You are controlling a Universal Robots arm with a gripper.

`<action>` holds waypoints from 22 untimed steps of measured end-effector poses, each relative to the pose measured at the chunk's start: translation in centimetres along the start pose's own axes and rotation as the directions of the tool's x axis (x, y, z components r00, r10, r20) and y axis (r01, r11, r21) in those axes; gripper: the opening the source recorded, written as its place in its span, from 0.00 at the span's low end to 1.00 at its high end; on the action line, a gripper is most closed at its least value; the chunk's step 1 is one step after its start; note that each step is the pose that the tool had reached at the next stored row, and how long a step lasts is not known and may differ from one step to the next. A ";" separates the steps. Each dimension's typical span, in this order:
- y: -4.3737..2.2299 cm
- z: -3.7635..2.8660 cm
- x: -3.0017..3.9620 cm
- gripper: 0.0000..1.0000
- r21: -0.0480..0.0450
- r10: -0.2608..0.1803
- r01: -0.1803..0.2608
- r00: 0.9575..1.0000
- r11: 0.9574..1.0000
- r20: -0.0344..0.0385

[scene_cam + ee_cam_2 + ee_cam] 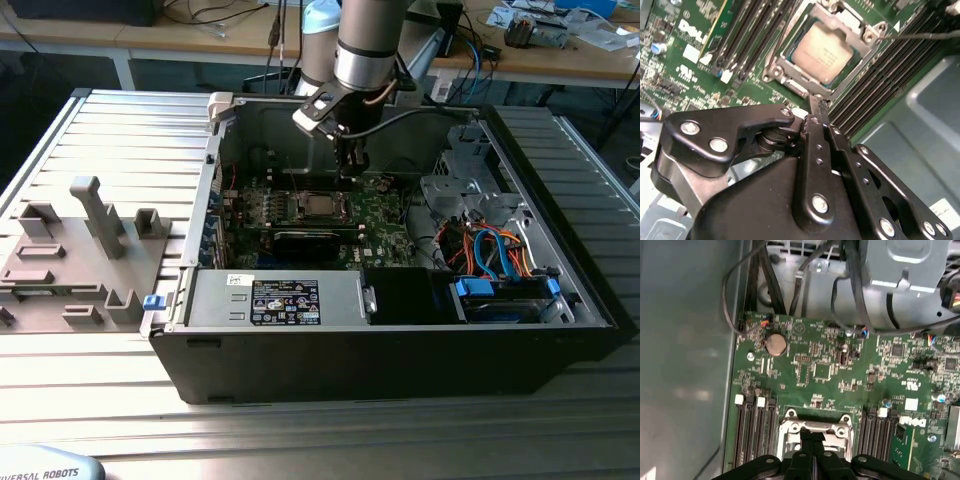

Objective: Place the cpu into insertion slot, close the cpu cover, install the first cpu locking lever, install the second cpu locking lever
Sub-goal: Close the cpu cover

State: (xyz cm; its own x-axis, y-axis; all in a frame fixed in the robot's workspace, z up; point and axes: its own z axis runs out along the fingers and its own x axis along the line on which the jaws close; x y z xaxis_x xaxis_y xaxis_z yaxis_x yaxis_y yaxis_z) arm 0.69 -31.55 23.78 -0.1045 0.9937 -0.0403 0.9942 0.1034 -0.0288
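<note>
In the computer case (400,340) on the desk (300,425), the cpu (826,52) sits framed by the cpu cover (850,22); we fear the narrow, empty jaws at its edge may skid onto the motherboard (805,370).

I hold the silver-grey cylindrical arm (366,42) upright, wrist pointing straight down. My black metal two-finger gripper (350,162) hangs low beneath it; both wrist views show this gripper (817,104) (812,436) with its slim fingers (815,136) pressed together, tips meeting.
</note>
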 end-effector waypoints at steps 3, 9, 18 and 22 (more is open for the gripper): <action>-0.36 0.42 0.05 0.11 0.000 0.000 0.000 1.000 1.000 0.000; -2.23 1.49 0.29 0.11 0.000 0.000 0.000 1.000 1.000 0.000; -4.08 2.76 0.45 0.11 0.000 0.000 0.000 1.000 1.000 0.000; -4.53 2.97 0.42 0.11 0.000 0.000 0.000 1.000 1.000 0.000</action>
State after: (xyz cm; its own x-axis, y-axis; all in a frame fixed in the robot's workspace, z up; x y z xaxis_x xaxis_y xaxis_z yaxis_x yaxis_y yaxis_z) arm -3.94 -31.72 20.93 -0.1045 0.9937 -0.0401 0.9942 0.1034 -0.0287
